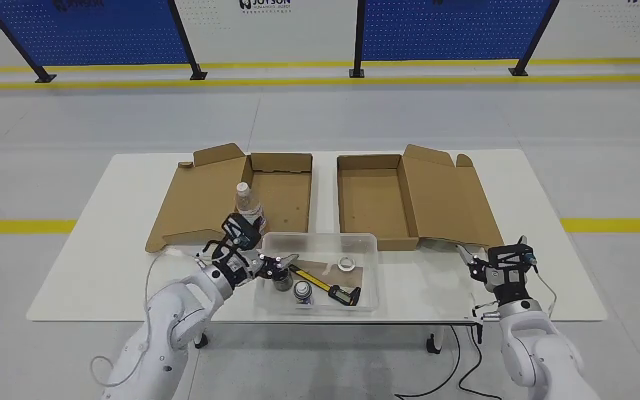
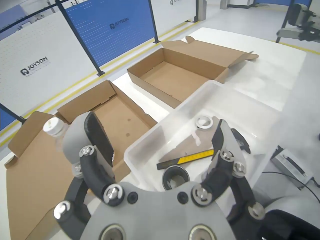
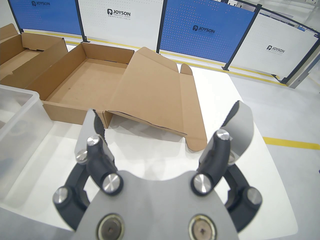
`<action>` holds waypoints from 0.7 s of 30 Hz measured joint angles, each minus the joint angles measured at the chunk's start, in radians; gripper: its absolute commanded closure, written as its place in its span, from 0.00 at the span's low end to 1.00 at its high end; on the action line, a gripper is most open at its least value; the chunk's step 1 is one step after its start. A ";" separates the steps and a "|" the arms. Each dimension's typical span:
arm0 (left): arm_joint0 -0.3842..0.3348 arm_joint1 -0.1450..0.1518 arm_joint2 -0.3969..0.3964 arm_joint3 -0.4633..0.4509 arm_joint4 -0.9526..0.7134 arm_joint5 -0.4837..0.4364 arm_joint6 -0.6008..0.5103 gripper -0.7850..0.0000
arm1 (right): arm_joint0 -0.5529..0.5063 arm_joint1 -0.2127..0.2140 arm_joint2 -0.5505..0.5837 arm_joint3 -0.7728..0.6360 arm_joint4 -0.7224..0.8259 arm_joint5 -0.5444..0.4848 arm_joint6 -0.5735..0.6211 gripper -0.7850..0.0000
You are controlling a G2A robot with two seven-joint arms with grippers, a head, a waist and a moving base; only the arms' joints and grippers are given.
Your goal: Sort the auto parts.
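**Tech:** Jaw state, both arms?

**Me:** My left gripper [image 2: 160, 136] is spread wide with nothing between the fingers. My right gripper [image 3: 166, 121] is likewise released and carries nothing.

**Tech:** Parts location?

**Me:** All are inside the clear bin [image 1: 320, 236]. The black bearing [image 2: 175, 176] is nearest my left jaws. The yellow-scaled rule [image 2: 190, 157] is just beyond it, lying on a grey triangular plate [image 2: 185, 143]. The silver ring [image 2: 204, 123] is at the plate's far tip.

**Tech:** Why is the left arm parked there?

**Me:** It hangs over the bin's left wall, angled inward. My judgement is that this lines it up for the bearing.

**Tech:** Clearance?

**Me:** The bearing sits close to that wall, so one finger gets little room. Behind the bin two cardboard boxes stand open, lids folded outward. The left box [image 1: 285, 190] holds a bottle [image 1: 245, 200], and the right box [image 1: 375, 200] is beside it. My right gripper sits over the table right of the bin, well apart from it.
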State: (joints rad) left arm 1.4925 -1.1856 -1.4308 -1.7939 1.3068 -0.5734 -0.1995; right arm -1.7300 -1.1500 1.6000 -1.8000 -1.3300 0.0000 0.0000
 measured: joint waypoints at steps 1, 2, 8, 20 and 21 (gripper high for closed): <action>0.009 0.002 0.000 -0.007 0.000 -0.013 -0.004 0.00 | 0.000 0.000 0.000 0.000 0.000 0.000 0.000 0.00; 0.020 0.004 0.000 -0.015 0.003 -0.032 -0.008 0.00 | 0.000 0.000 0.000 0.000 0.000 0.000 0.000 0.00; 0.069 0.016 0.003 -0.044 0.021 -0.121 -0.031 0.00 | 0.000 0.000 0.000 0.000 0.000 0.000 0.000 0.00; 0.076 0.026 0.048 -0.039 0.053 -0.164 -0.052 0.08 | 0.000 0.000 0.000 0.000 0.000 0.000 0.000 0.00; 0.071 0.026 0.055 -0.034 0.057 -0.159 -0.054 0.09 | 0.000 0.000 0.000 0.000 0.000 0.000 0.000 0.00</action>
State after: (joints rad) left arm 1.5636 -1.1598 -1.3754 -1.8281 1.3638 -0.7326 -0.2532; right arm -1.7300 -1.1500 1.6000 -1.8000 -1.3300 0.0000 0.0000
